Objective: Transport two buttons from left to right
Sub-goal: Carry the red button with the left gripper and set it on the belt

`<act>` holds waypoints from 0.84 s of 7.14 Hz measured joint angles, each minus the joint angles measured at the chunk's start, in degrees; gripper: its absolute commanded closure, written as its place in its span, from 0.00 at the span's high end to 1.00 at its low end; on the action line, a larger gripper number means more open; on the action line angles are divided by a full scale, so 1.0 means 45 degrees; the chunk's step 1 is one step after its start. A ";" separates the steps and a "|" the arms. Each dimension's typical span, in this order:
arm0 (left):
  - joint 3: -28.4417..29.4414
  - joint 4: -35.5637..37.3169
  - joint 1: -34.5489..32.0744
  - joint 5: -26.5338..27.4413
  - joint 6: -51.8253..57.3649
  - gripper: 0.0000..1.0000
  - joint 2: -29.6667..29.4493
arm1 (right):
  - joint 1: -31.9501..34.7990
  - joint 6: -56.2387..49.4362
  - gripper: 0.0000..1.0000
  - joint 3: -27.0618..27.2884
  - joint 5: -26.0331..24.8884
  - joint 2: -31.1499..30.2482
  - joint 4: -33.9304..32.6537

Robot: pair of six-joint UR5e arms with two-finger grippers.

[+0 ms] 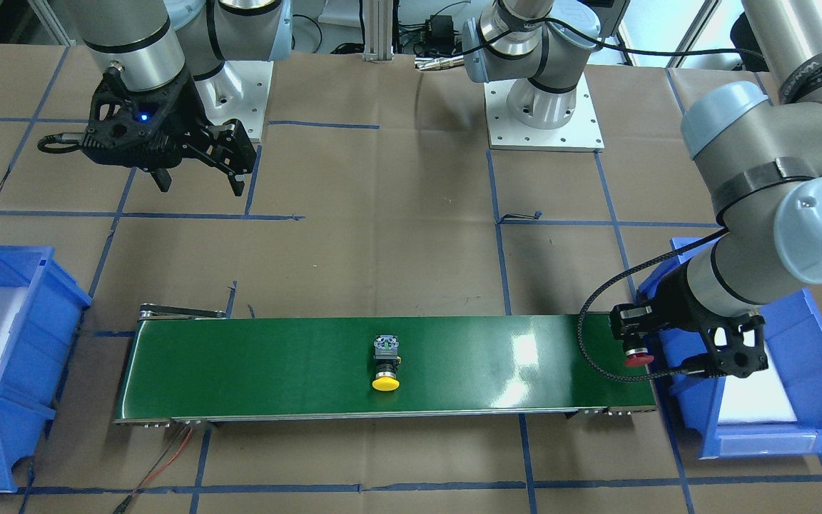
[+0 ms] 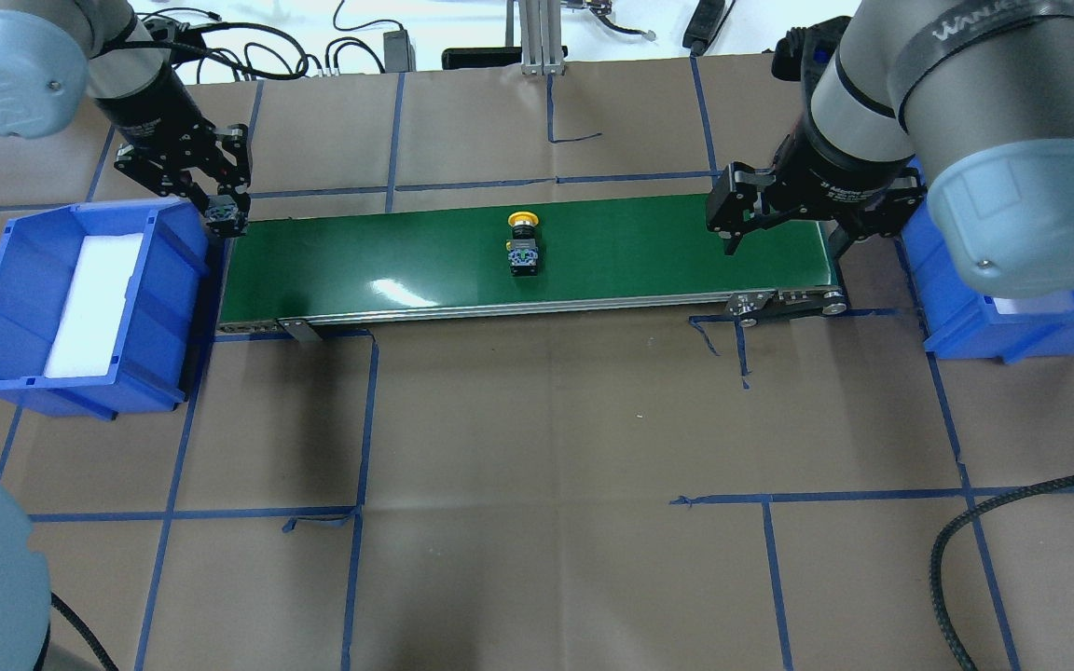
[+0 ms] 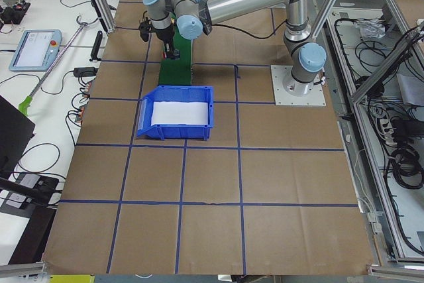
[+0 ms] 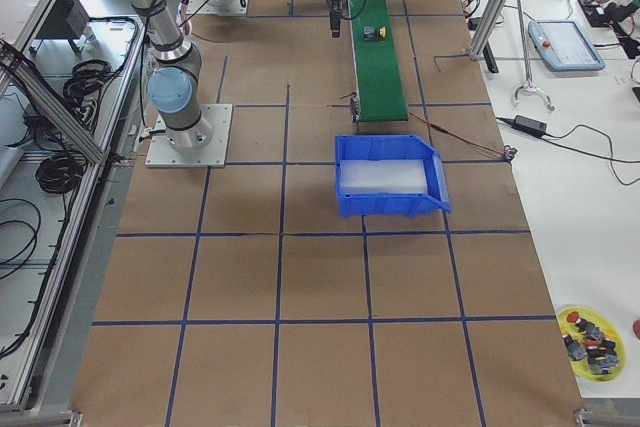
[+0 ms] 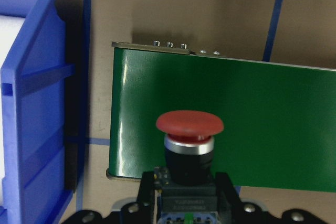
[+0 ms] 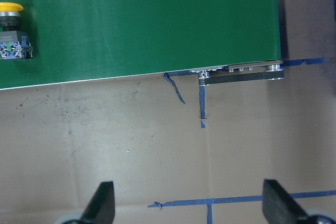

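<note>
The yellow-capped button (image 2: 523,244) lies on its side at the middle of the green conveyor belt (image 2: 388,266); it also shows in the front view (image 1: 386,368) and the right wrist view (image 6: 11,30). My left gripper (image 2: 225,216) is shut on the red button (image 5: 189,127), gripping its terminal block. It holds the button just above the belt's left end, beside the left blue bin (image 2: 15,308). The red cap shows in the front view (image 1: 638,359). My right gripper (image 2: 787,244) is open and empty, raised over the table beside the belt's right end.
The right blue bin (image 2: 975,321), with white foam inside, stands just past the belt's right end, partly under my right arm. A cable (image 2: 966,550) lies at the near right. A yellow plate (image 4: 590,332) with several spare buttons sits at a far table corner.
</note>
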 measured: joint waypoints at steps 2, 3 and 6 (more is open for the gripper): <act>-0.0983 0.1252 -0.0016 -0.0004 0.0176 0.03 -0.0063 | 0.0000 -0.0002 1.00 0.0009 0.0000 0.0000 0.0014; -0.1451 0.1986 -0.0006 -0.0004 0.0449 0.03 -0.0085 | 0.0000 -0.0021 1.00 0.0010 0.0000 0.0006 0.0012; -0.2265 0.3679 -0.0003 0.0018 0.0868 0.46 -0.0388 | 0.0000 -0.0056 1.00 0.0008 0.0000 0.0015 -0.0002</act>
